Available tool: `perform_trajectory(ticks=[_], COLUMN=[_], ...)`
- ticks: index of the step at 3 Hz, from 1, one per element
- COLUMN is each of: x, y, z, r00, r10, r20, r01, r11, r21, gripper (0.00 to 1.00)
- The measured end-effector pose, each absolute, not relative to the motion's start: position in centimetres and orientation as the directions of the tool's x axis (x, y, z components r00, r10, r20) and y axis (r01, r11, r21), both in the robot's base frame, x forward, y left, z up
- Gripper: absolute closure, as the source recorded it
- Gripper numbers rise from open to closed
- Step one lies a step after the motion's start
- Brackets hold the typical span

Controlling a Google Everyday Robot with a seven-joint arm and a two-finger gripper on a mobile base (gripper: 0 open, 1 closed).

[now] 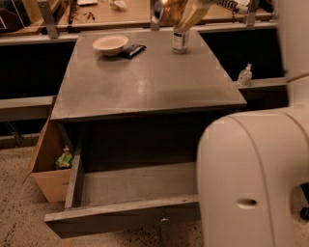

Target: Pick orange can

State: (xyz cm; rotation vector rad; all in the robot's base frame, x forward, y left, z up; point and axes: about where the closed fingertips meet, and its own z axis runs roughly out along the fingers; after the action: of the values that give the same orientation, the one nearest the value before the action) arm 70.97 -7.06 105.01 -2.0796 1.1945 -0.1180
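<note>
At top centre of the frame, the blurred gripper (187, 11) seems clenched on the can (161, 10), held above the table (145, 84)

Grey table (145, 87) with open drawer (135, 185), cardboard box (44, 157) beside, on speckled floor (19, 214).

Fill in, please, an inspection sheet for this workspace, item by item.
Surface: grey table, drawer below it pulled open.
Job's things: orange can held in the air above the table's far edge.
Clutter: bowl, dark packet, clear bottle, all standing far back.
Grippers: claw at the top edge, shut on the orange can.
Cables: striped cable at top right.
Surroundings: cardboard box at left, robot arm in front.
</note>
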Motion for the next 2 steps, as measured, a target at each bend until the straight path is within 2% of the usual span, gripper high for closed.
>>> perform_trajectory(ticks=[1, 2], x=[66.03, 65.70], y=[-10.27, -10.57], z=[112.80, 113.45], r00=[0.473, 0.413], r10=[-0.766, -0.760], r20=[-0.436, -0.501], r01=[-0.739, -0.770], r11=[-0.075, 0.003], r21=[-0.669, -0.638], gripper=[1.00, 1.00])
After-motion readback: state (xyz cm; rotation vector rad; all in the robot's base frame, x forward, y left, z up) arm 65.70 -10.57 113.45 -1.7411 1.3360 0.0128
